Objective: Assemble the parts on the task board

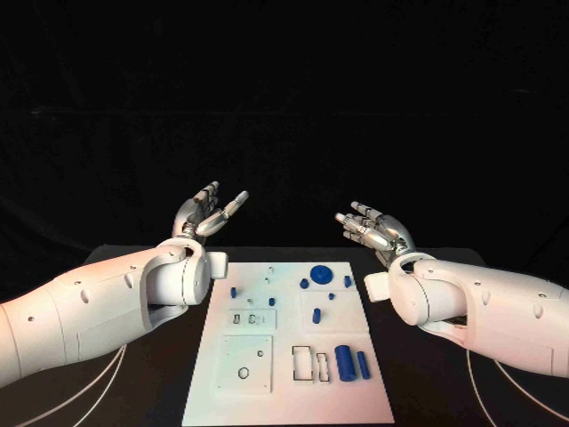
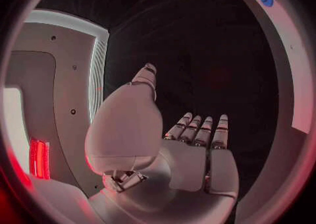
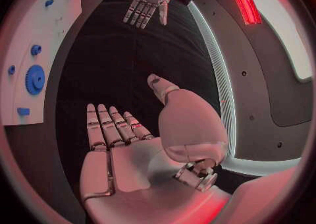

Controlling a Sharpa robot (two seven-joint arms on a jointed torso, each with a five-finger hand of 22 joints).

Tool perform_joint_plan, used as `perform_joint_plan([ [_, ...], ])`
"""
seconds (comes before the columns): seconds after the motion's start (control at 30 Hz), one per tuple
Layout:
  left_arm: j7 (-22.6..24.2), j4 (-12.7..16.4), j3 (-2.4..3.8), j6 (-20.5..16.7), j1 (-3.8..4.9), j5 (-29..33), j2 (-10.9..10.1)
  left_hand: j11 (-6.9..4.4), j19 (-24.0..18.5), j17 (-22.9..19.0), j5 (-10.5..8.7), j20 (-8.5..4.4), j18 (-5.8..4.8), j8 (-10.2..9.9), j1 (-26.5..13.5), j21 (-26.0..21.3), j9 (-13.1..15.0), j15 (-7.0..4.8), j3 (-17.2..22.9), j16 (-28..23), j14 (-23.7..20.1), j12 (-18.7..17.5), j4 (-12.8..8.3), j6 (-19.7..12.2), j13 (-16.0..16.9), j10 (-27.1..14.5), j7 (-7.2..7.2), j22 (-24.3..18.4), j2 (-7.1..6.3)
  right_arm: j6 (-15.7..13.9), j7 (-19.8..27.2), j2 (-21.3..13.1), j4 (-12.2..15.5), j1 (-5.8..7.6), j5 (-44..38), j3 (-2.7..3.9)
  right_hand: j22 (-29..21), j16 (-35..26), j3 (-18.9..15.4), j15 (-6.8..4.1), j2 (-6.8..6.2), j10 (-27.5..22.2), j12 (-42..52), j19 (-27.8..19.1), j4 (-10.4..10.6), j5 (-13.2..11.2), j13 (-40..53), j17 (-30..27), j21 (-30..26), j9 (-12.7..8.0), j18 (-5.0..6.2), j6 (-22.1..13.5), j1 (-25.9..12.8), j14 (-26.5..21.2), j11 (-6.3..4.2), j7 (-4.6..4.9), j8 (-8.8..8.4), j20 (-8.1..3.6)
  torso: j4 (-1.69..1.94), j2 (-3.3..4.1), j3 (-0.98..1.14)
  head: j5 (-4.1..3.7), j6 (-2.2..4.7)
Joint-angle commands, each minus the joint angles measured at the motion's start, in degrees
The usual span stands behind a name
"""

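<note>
The left hand (image 1: 209, 212) and the right hand (image 1: 373, 228) are held raised at the frame's middle, fingers apart, nothing gripped. The white board (image 1: 220, 391) is seen at lower centre, with blue parts (image 1: 321, 273) laid on it.

The task board (image 1: 289, 356) is a white rectangular plate lying flat at the table's centre, long side running near to far. Small blue parts rest on it: a round gear (image 1: 321, 273) at the far end, two upright-lying cylinders (image 1: 351, 363) near right.
</note>
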Motion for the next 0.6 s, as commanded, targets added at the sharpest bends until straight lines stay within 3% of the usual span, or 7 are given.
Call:
perform_joint_plan([
  [0.03, 1.4, -0.3, -0.02, 4.4, 0.17, 0.9, 0.2, 0.35, 0.2, 0.2, 0.60, 0.99, 1.02, 0.3, 2.7, 0.4, 0.2, 0.90, 0.1, 0.5, 0.3, 0.3, 0.8, 0.9, 0.1, 0.8, 2.45, 0.1, -0.23, 10.5, -3.0, 0.3, -1.2, 0.77, -3.5, -0.63, 1.2, 2.5, 2.3, -0.53, -0.05, 10.6, 1.8, 6.8, -2.6, 0.1, 0.9, 1.5, 2.3, 1.5, 1.99, 8.4, 5.9, 10.9, -0.13, 9.03, 2.33, 0.43, 0.00, 0.01, -0.02, 0.01, -0.01],
  [0.07, 1.4, -0.3, -0.02, 4.4, 0.17, 0.9, 0.2, 0.45, 0.2, 0.2, 0.56, 0.99, 1.12, 0.3, 2.8, 0.4, 0.2, 1.02, 0.2, 0.5, 0.4, 0.3, 0.8, 1.1, 0.2, 0.9, 2.56, 0.1, -0.09, 11.1, -3.2, 0.4, -1.5, 0.98, -3.7, -0.85, 1.2, 2.5, 2.3, -0.53, -0.05, 10.6, 1.8, 6.8, -2.6, 0.1, 0.9, 1.5, 2.3, 1.5, 1.99, 8.4, 5.9, 10.9, -0.13, 9.03, 2.33, 0.43, 0.00, 0.01, -0.02, 0.01, -0.01],
  [0.2, 1.4, -0.3, -0.02, 4.4, 0.17, 0.9, 0.2, 1.59, 0.8, 0.7, 0.15, 1.12, 2.24, 0.9, 3.6, 0.7, 0.6, 1.68, 1.7, 1.1, 2.7, 0.7, 0.7, 3.3, 0.5, 3.4, 3.64, 0.3, 1.58, 12.7, -3.7, 0.6, -2.1, 1.47, -4.1, -1.34, 3.1, 6.9, 4.1, -2.90, -0.42, 28.6, 5.3, 19.5, -5.7, -0.1, 2.1, 3.7, 6.4, 4.2, 4.36, 22.9, 9.5, 26.4, -1.99, 7.92, 6.84, 0.25, 0.00, 0.01, -0.02, 0.01, -0.01],
  [0.23, 1.5, 1.8, -0.03, 5.4, 0.25, 1.0, -2.5, 2.48, 2.5, 1.1, -0.08, 1.27, 3.14, 1.6, 4.2, 1.3, 1.1, 2.25, 2.7, 1.7, 5.2, 1.2, 0.7, 5.8, 0.7, 6.1, 4.43, 0.6, 2.78, 5.6, -0.4, -0.4, -3.9, 2.03, -20.3, -1.27, 3.1, 7.1, 4.6, -3.21, -0.49, 29.7, 5.2, 20.8, -6.1, -0.2, 1.9, 3.8, 6.9, 4.5, 4.72, 24.8, 9.9, 27.2, -2.37, 7.67, 7.36, 0.28, 0.32, 1.25, -0.32, -0.55, -0.17],
  [0.3, 1.9, 2.1, -0.03, 5.4, 0.27, 1.0, -2.9, 3.18, 5.4, 1.9, -0.27, 1.41, 4.11, 2.5, 5.0, 2.3, 1.7, 2.47, 3.8, 2.9, 9.4, 1.7, 0.5, 9.1, 1.0, 9.7, 5.05, 1.2, 3.96, 5.1, -0.4, -0.5, -4.2, 2.23, -22.8, -1.24, 3.3, 7.5, 6.0, -4.13, -1.15, 33.1, 4.8, 23.4, -7.0, -0.6, 1.5, 3.9, 7.9, 5.2, 5.55, 30.1, 10.5, 29.8, -3.12, 6.89, 8.59, 0.16, 0.41, 1.50, -0.36, -0.72, -0.11],
  [0.47, 2.5, 2.7, -0.03, 5.0, 0.31, 0.9, -3.6, 5.55, 22.4, 5.3, -0.75, 1.55, 4.11, 6.3, 7.6, 8.6, 3.9, 2.94, 5.8, 8.8, 27.5, 5.1, 0.1, 21.0, 2.4, 27.0, 6.51, 4.2, 5.68, 4.6, -0.9, -0.7, -4.9, 2.73, -29.1, -1.16, 3.4, 8.1, 7.5, -5.05, -1.92, 36.4, 4.3, 25.9, -7.5, -0.9, 1.4, 4.1, 9.0, 5.5, 5.81, 33.1, 10.4, 32.9, -3.95, 6.33, 9.21, -0.41, 0.58, 1.90, -0.32, -0.83, -0.19],
  [0.6, 2.5, 3.3, -0.03, 4.9, 0.39, 0.6, -4.2, 4.04, 34.0, 8.4, -0.91, 1.07, 6.46, 10.9, 10.5, 14.2, 6.4, 0.16, 7.5, 14.8, 41.3, 8.2, -0.7, 34.0, 2.9, 41.7, 5.88, 6.2, 5.72, 4.9, -1.6, -0.8, -5.4, 3.17, -33.5, -1.10, 3.5, 8.6, 9.1, -5.82, -2.68, 39.1, 3.6, 27.9, -7.6, -0.9, 1.4, 4.2, 9.8, 5.6, 5.81, 34.9, 10.0, 35.2, -4.60, 5.84, 9.43, -1.15, 0.68, 2.42, -0.31, -1.04, 0.03],
])
